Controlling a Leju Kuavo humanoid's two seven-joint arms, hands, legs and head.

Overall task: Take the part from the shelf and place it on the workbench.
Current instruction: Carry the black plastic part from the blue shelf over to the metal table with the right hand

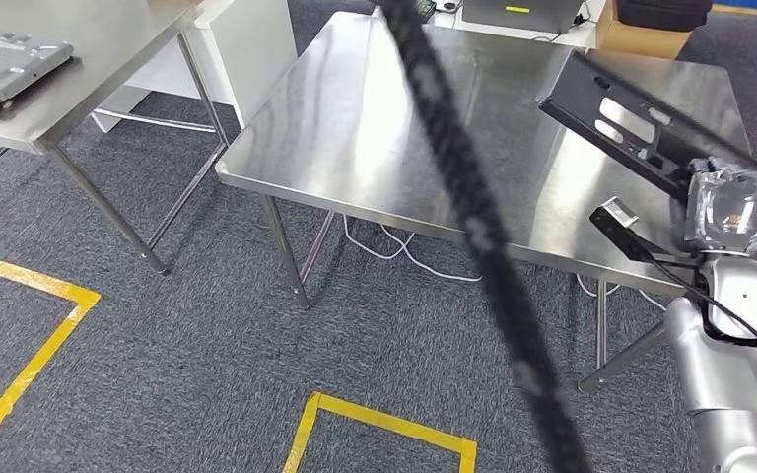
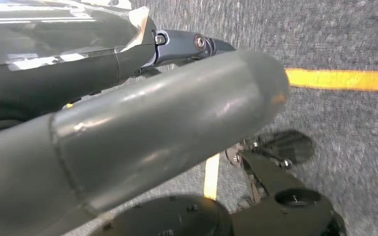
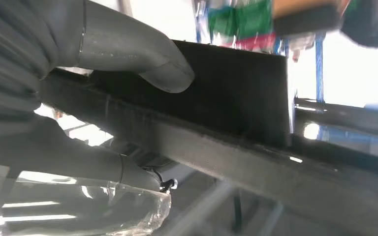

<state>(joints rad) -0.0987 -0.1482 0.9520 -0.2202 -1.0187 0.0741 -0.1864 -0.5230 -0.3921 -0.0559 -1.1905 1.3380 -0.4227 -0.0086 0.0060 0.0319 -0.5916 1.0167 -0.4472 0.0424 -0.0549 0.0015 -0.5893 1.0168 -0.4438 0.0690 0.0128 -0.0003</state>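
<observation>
Part (image 1: 619,110): flat black metal bracket, long and angular, with oblong cut-outs; held tilted above the right end of the workbench.
Workbench (image 1: 394,128): brushed stainless steel top, reflective, on thin steel legs.
Right hand (image 1: 727,212): grips the part partway along its length; in the right wrist view the grey thumb (image 3: 142,54) presses on the black plate.
Left hand (image 2: 142,128): smooth grey thumb over grey carpet with yellow tape; whether its fingers are apart, I cannot tell.
Floor (image 1: 187,335): speckled grey carpet, yellow taped squares.

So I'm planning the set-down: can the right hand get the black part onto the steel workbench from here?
Probably yes. The right hand holds the black part already above the workbench, whose top beneath looks bare.
</observation>
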